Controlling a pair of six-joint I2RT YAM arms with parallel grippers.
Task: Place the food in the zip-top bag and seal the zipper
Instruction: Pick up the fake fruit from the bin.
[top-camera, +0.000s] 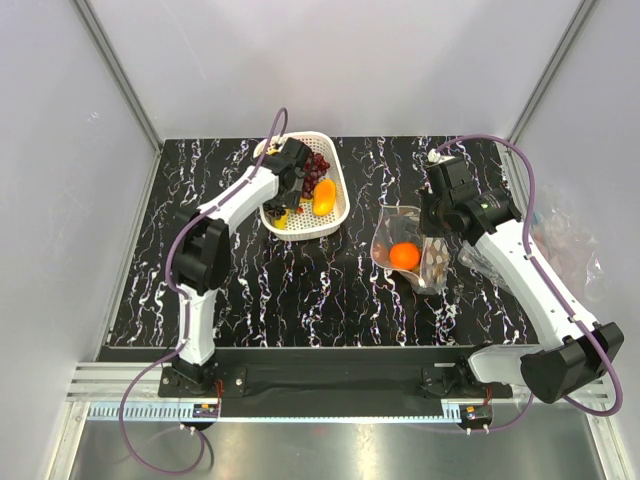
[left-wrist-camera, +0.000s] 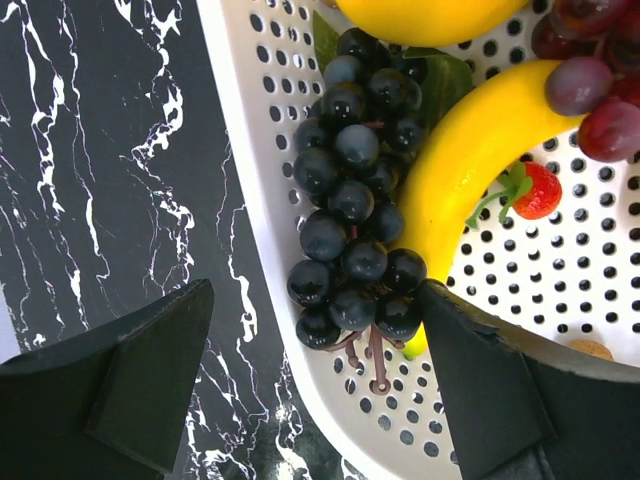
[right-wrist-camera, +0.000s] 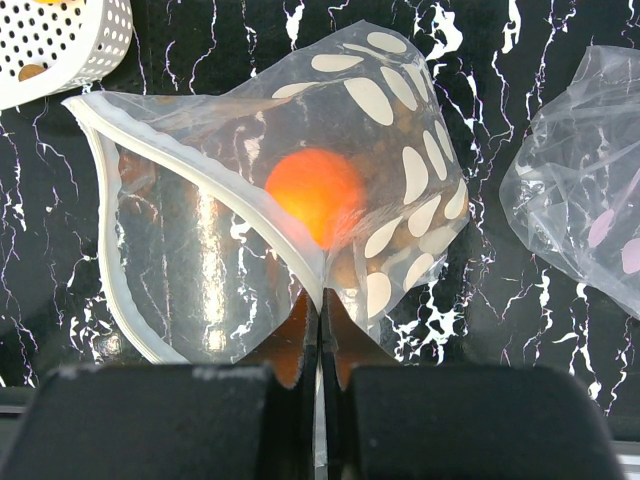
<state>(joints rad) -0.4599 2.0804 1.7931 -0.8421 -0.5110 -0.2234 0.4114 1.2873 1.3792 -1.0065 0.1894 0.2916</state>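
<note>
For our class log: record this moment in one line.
left gripper open over dark grapes in basket | right gripper shut on bag | orange inside bag

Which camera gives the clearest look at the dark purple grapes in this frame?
Left wrist. The dark purple grapes fill its centre, lying in the basket beside the banana, just ahead of the open left gripper. In the top external view that gripper hides them; the right wrist view catches only a basket corner.

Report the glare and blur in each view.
Top external: evenly lit, sharp. Left wrist: small white highlights on the dark purple toy grape bunch. Right wrist: glare streaks the clear plastic zip-top bag, hazing the round orange toy fruit inside; the right claw pinching its rim looks soft.
</note>
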